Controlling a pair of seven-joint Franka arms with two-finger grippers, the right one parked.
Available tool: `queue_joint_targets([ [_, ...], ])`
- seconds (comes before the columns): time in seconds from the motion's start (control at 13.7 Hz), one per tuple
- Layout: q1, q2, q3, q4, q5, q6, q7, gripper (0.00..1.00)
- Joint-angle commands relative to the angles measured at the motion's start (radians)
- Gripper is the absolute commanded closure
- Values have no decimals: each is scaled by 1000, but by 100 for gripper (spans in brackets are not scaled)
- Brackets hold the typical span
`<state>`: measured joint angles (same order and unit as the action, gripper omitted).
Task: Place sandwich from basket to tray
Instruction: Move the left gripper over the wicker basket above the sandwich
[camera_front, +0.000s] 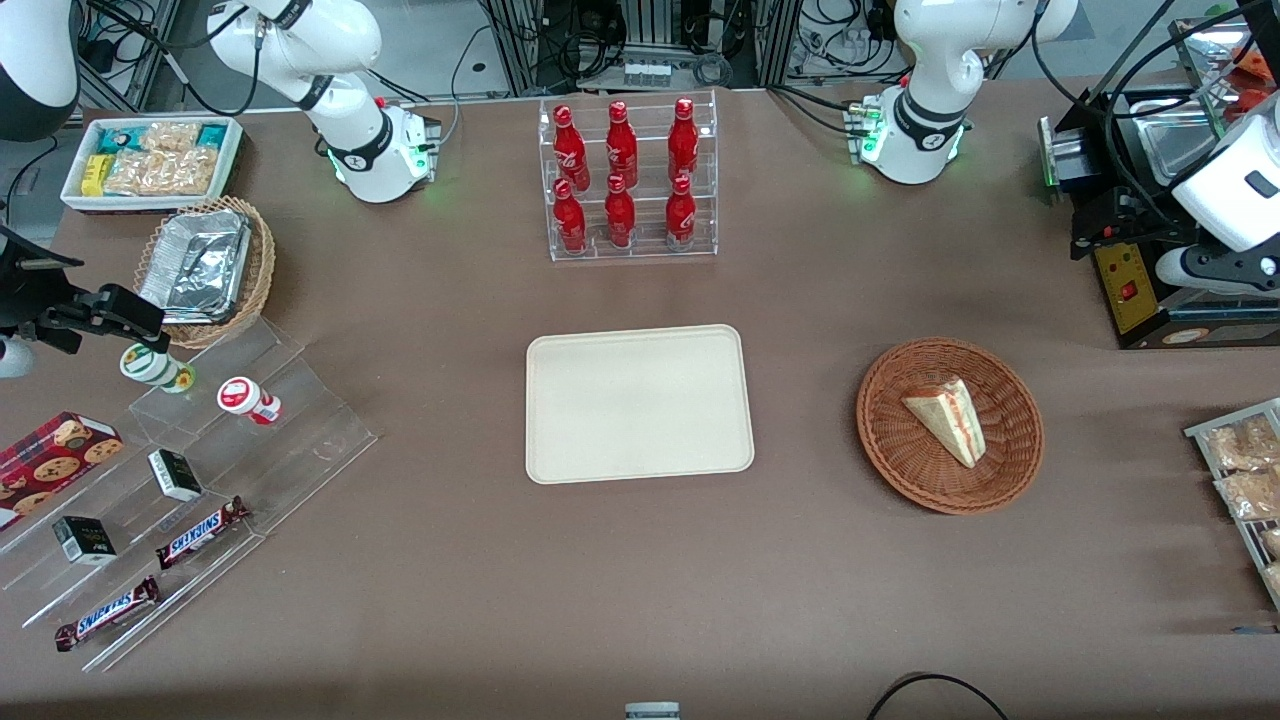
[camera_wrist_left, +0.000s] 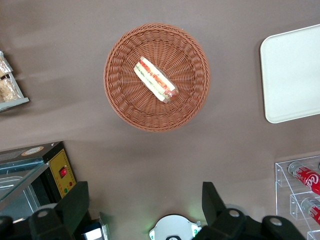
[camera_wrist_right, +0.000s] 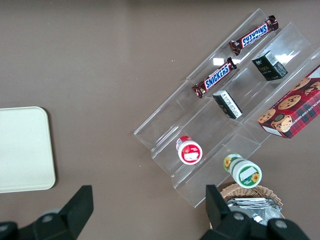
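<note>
At right of centre in the front view, the sandwich (camera_front: 947, 418) is lying in the basket (camera_front: 1018, 452), apart from the tray (camera_front: 638, 403) at centre frame. High above it, the end effector (camera_wrist_left: 145, 205) is hanging released, fingers spread, grasping nothing. Its wrist camera is showing the wedge almost straight below, long axis running diagonally, filling edge facing up.

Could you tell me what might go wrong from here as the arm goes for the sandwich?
The gripper hangs open high above the table, nearer the arm's base than the basket, so a long descent could land off-centre. The sandwich lies near the basket's middle; its soft wedge might be squashed or slip. The light basket could shift or lift with it before the tray.
</note>
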<state>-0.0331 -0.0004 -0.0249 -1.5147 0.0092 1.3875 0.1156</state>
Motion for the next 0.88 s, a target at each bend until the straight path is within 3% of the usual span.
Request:
queue_joint_targets([
  [0.0,12,-1,-10,-15,-8,25,-5,0],
  [0.29,9,-3,-9,-64,-5,36,4,0],
  [0.8,5,-4,-10,-267,-11,240,3,0],
])
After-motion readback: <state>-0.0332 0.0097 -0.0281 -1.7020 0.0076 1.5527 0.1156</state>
